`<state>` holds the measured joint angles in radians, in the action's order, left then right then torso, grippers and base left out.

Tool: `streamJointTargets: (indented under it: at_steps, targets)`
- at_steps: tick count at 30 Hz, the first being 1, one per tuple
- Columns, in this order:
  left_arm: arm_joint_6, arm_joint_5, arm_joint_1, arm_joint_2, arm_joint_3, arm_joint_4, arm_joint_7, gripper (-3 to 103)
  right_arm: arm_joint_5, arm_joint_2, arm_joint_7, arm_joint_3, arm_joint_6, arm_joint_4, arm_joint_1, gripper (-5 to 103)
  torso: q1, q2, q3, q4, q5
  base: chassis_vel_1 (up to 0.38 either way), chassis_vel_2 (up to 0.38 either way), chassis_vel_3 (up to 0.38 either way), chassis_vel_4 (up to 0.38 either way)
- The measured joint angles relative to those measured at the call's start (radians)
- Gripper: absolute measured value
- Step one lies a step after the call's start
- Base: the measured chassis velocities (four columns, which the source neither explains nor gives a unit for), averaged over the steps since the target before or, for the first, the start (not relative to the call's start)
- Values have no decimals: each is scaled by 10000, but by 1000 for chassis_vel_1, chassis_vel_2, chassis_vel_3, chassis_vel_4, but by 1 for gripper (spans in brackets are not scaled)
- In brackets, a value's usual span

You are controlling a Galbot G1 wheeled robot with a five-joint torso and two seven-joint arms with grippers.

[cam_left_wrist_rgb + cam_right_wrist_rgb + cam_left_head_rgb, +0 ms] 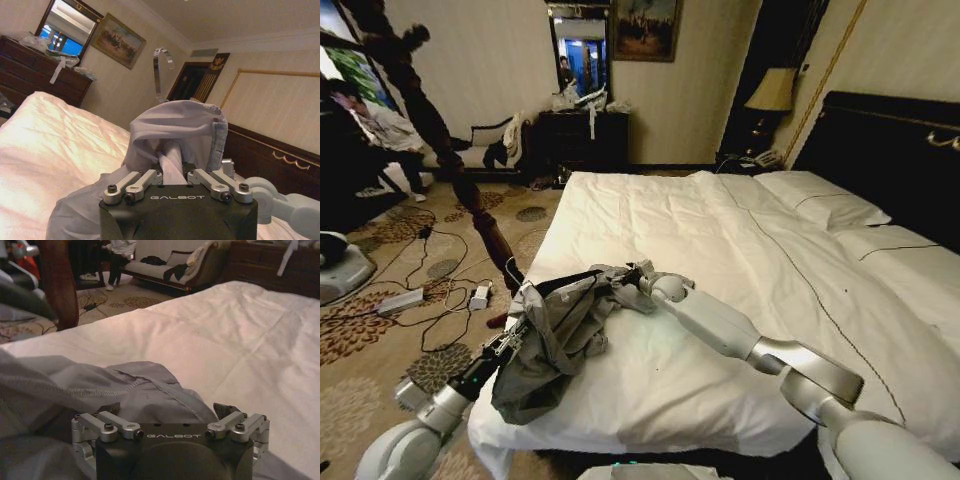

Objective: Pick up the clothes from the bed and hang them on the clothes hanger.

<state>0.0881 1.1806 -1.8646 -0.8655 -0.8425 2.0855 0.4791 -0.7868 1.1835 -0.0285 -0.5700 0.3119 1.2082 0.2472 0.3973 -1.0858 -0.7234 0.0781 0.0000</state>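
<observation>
The light-grey clothes (550, 345) hang in a creased bundle over the near left corner of the bed (720, 250), draped on the black clothes hanger (565, 282). My left gripper (515, 335) is at that corner, shut on the hanger under the cloth. In the left wrist view the cloth (175, 125) covers the hanger and its silver hook (159, 70) sticks out beyond it. My right gripper (642, 281) reaches across the duvet to the garment's far edge. In the right wrist view it (167, 407) stands open with the grey cloth (150, 390) between its fingers.
A tall dark wooden coat stand (440, 140) rises left of the bed. Cables and a power strip (400, 300) lie on the patterned carpet. A dark dresser (585, 135) and a sofa stand at the far wall. The black headboard (890, 150) is at right.
</observation>
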Motion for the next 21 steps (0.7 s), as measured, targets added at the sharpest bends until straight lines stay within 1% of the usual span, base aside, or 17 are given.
streamJointTargets:
  at_steps: [1,2,3,4,6,8,10,11,12,13,15,16,19,20,21]
  targets:
    - [0,0,0,0,0,0,0,15,0,0,0,0,0,0,0,100,0,0,0,0,0,0,0,0,0]
    - [0,-7,5,1,5,13,-1,15,-232,138,-49,17,23,-117,-22,103,0,0,0,-4,1,0,0,0,0]
    - [0,-8,4,3,5,20,-2,15,-369,218,-73,37,37,-198,-45,99,0,1,0,-8,1,0,0,0,0]
    - [-1,-9,-1,4,3,22,-3,15,-498,309,-88,49,63,-273,-96,95,1,0,0,-7,0,0,0,0,0]
    - [-1,-9,-7,5,-5,24,-4,15,-547,355,-89,40,69,-328,-141,95,1,0,0,-8,0,0,0,0,0]
    - [-1,-9,-21,6,-17,25,-5,15,-587,401,-90,-30,76,-411,-196,84,0,0,0,-2,0,0,0,0,0]
    - [-1,-9,-31,6,-24,32,-7,15,-602,429,-83,-158,104,-520,-222,73,1,0,0,-2,0,0,0,0,0]
    - [-1,-9,-31,6,-24,32,-7,15,-602,429,-83,-158,104,-520,-222,73,1,0,0,-2,0,0,0,0,0]
    - [-2,-9,-32,5,-24,35,-9,15,-600,425,-78,-198,117,-531,-221,68,1,0,0,-3,0,0,0,0,0]
    - [-4,-9,-28,4,-24,38,-11,15,-592,407,-55,-241,138,-530,-222,68,1,0,0,-4,0,0,0,0,0]
    - [-9,-9,-6,5,-24,46,-15,15,-474,298,67,-385,161,-441,-222,57,0,0,0,-2,0,0,0,0,0]
    - [-9,-9,-6,5,-24,46,-15,15,-474,298,67,-385,161,-441,-222,57,0,0,0,-2,0,0,0,0,0]
    - [-15,-10,26,10,-14,46,-33,15,-394,240,94,-486,228,-328,-220,41,1,0,0,-2,0,0,0,0,0]
    - [-15,-10,26,10,-14,46,-33,15,-394,240,94,-486,228,-328,-220,41,1,0,0,-2,0,0,0,0,0]
    - [-18,-9,30,13,-12,47,-36,15,-372,239,99,-540,267,-315,-222,35,0,0,0,-3,0,0,0,0,0]
